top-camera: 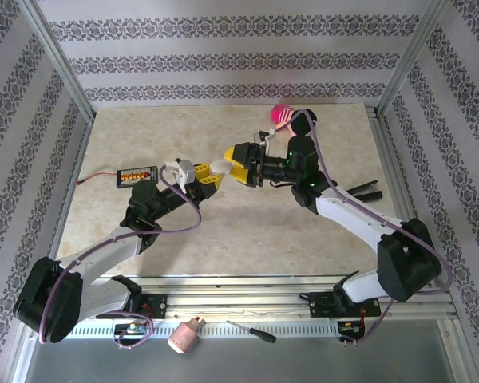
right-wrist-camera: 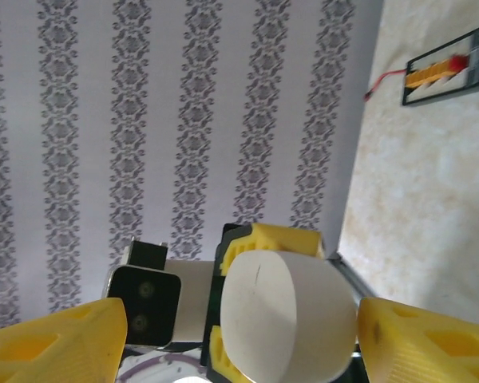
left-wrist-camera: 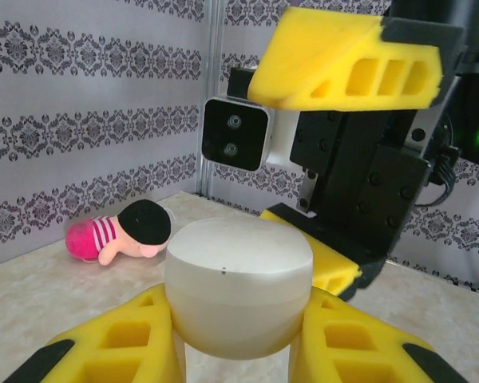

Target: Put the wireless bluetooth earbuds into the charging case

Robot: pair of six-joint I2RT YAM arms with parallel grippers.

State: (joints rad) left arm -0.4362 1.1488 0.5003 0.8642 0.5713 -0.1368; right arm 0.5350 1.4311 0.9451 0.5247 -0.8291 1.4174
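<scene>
Looking down from the top external camera, the left gripper (top-camera: 209,177) and the right gripper (top-camera: 238,163) meet nose to nose above the middle of the table (top-camera: 247,239). The white charging case (top-camera: 219,166) is between them, lifted off the surface.

From the left wrist, the left gripper (left-wrist-camera: 239,355) is clamped on the lower half of the charging case (left-wrist-camera: 239,279), with a yellow finger pressed to each side. The right gripper (left-wrist-camera: 335,159) gapes wide and holds nothing; one finger is well above the dome and the other just behind it.

From the right wrist, the right gripper (right-wrist-camera: 247,351) flanks the charging case (right-wrist-camera: 287,319), its right finger very near the shell and its left finger well apart.

The lid looks shut, so I cannot tell whether the earbuds are inside. The step seems to be taking the upper half to open it. Centre the jaws first, then close only on the lid, above the left fingers. Squeeze gently, because the smooth round shell could squirt out.
</scene>
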